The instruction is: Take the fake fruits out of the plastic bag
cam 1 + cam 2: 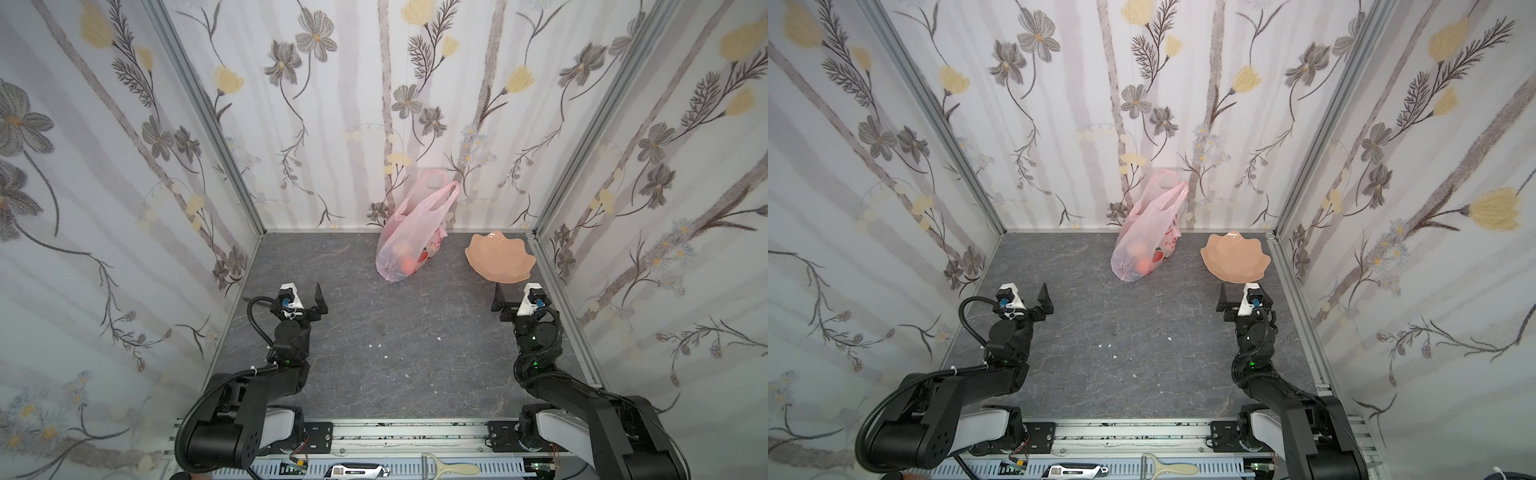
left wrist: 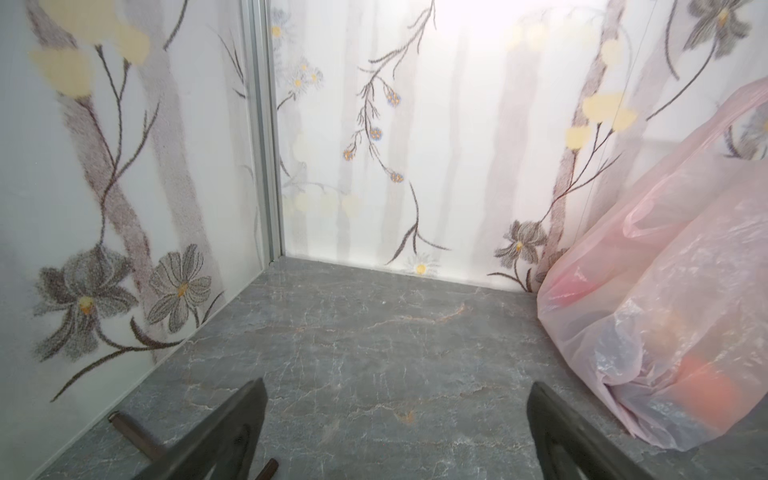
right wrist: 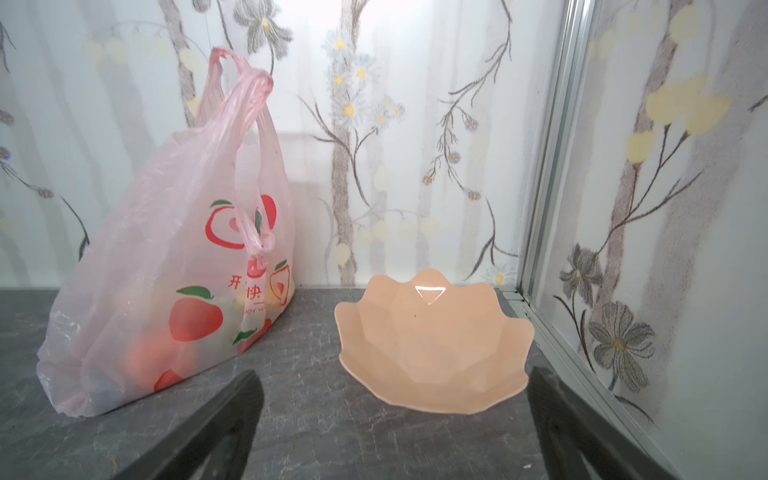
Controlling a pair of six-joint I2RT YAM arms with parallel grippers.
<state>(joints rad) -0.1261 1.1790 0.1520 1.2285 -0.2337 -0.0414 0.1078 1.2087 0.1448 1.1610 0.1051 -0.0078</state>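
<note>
The plastic bag [image 1: 409, 232] [image 1: 1144, 237] is thin, translucent pink, and stands against the back wall with its two loop handles up. Red fruit prints show on its side [image 3: 166, 291]. The fake fruits lie inside it; I make out only blurred orange and red shapes [image 1: 409, 264] [image 1: 1144, 265] [image 2: 702, 386] [image 3: 153, 353] through the plastic. My left gripper [image 1: 303, 296] [image 1: 1027, 299] [image 2: 397, 390] hovers open and empty, nearer than the bag and to its left. On the right, my right gripper [image 1: 515, 297] [image 1: 1237, 299] [image 3: 397, 378] is open and empty just in front of the dish.
An empty peach wavy-edged dish [image 1: 500, 257] [image 1: 1235, 257] [image 3: 432, 340] sits right of the bag near the back right corner. Flowered walls close three sides. A thin dark rod [image 2: 133, 432] lies by the left wall. A peeler [image 1: 451, 469] and a utility knife [image 1: 357, 471] lie on the front rail.
</note>
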